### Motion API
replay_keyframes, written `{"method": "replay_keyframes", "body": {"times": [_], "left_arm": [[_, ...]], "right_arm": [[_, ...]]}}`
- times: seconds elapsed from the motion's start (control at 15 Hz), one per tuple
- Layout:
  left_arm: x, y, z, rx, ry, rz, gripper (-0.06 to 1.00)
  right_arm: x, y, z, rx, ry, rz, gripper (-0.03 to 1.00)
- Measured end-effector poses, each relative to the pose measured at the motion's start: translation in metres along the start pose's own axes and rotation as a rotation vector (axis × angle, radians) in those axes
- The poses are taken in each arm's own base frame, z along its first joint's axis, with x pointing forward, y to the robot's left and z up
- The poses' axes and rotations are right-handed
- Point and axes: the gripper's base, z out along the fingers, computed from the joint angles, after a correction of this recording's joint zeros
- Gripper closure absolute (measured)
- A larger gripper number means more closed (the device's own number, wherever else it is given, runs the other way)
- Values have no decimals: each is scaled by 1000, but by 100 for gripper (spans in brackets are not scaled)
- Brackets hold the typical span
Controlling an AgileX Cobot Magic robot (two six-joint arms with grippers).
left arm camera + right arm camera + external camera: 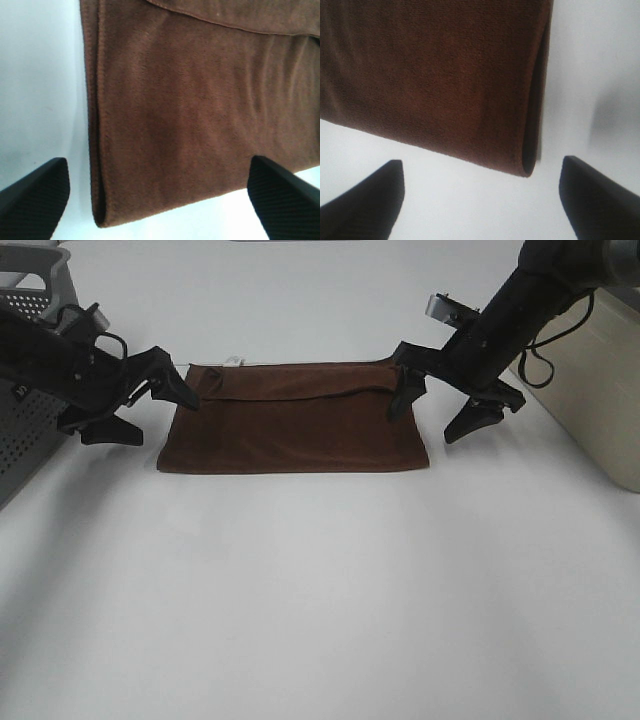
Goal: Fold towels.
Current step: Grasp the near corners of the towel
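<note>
White table [320,590] carries a folded brown towel [295,430]. Left gripper [163,420] and right gripper [425,427] sit at its short ends, jaws apart, empty.

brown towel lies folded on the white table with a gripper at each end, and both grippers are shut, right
Not quite. The left gripper and the right gripper are open, not shut: each wrist view shows its jaws spread wide, holding nothing. The towel does lie folded on the white table, a gripper at each end.

Lab: white table [320,610], gray crate [22,445]
</note>
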Motion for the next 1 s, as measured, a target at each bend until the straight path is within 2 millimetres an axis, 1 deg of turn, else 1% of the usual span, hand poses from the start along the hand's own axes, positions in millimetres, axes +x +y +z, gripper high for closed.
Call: {"method": "replay_keyframes", "body": {"times": [0.13, 0.2, 0.27, 0.4, 0.47, 0.53, 0.73, 0.8, 0.93, 1.0], "left_arm": [[5, 3, 13, -18, 9, 0, 4], [11, 1, 24, -26, 23, 5, 4], [12, -4, 30, -21, 24, 18, 4], [12, -13, 40, -6, 31, 29, 8], [14, -17, 44, -3, 35, 29, 14], [15, -17, 45, -5, 41, 29, 22], [18, -12, 49, -23, 58, 42, 59], [18, -12, 49, -23, 58, 42, 59], [19, -11, 50, -26, 65, 46, 78], [19, -11, 49, -29, 73, 63, 90]], "right_arm": [[-1, -4, 12, -8, 5, -11, 18], [-1, -8, 23, -18, 24, -6, 18], [-1, -10, 30, -27, 23, -4, 19], [-3, -9, 32, -47, 7, -2, 21], [-5, -9, 32, -46, -13, -6, 24], [-7, -10, 32, -45, -32, -6, 28], [-7, -12, 42, -61, -32, 9, 48], [-7, -12, 42, -61, -32, 9, 48], [-7, -11, 48, -103, -27, 22, 54], [-8, -11, 48, -104, -30, 25, 71]]}}
